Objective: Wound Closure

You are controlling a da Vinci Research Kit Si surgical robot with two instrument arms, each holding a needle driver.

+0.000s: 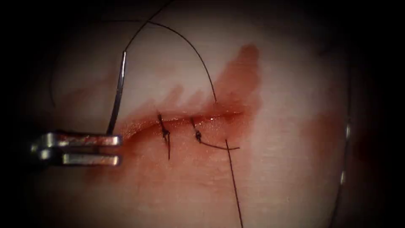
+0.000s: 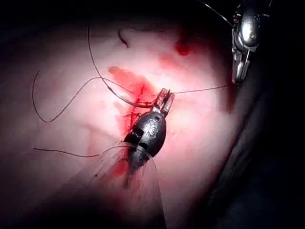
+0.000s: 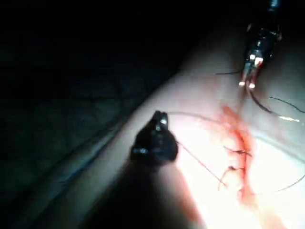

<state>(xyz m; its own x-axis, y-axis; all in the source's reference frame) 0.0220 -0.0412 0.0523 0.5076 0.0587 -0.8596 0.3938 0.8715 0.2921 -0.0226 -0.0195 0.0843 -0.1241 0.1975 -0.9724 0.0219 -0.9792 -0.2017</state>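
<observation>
Left tool (image 1: 119,148): enters the endoscope view from nine o'clock, its two jaws lying level and slightly apart; the upper jaw meets the lower end of the needle, so the jaws seem to grip the needle near that end, at the left end of the cut.
Right tool (image 2: 238,76): in the left wrist view it hangs off the tissue's edge with its jaws closed on the thread, which runs taut from them toward the left tool.
Needle (image 1: 118,90): stands free of the tissue, curving up toward twelve o'clock from the left tool's jaws.
Thread (image 1: 192,46): runs from the needle's top end up out of view; another stretch crosses it and arcs down to the cut's upper edge; a further strand leaves toward six o'clock.
Tissue (image 1: 278,139): pale, its cut (image 1: 181,121) running level, with two knotted stitches (image 1: 164,133) across it.
Red fluid (image 1: 236,76): pooled along the cut, spreading toward one o'clock.
</observation>
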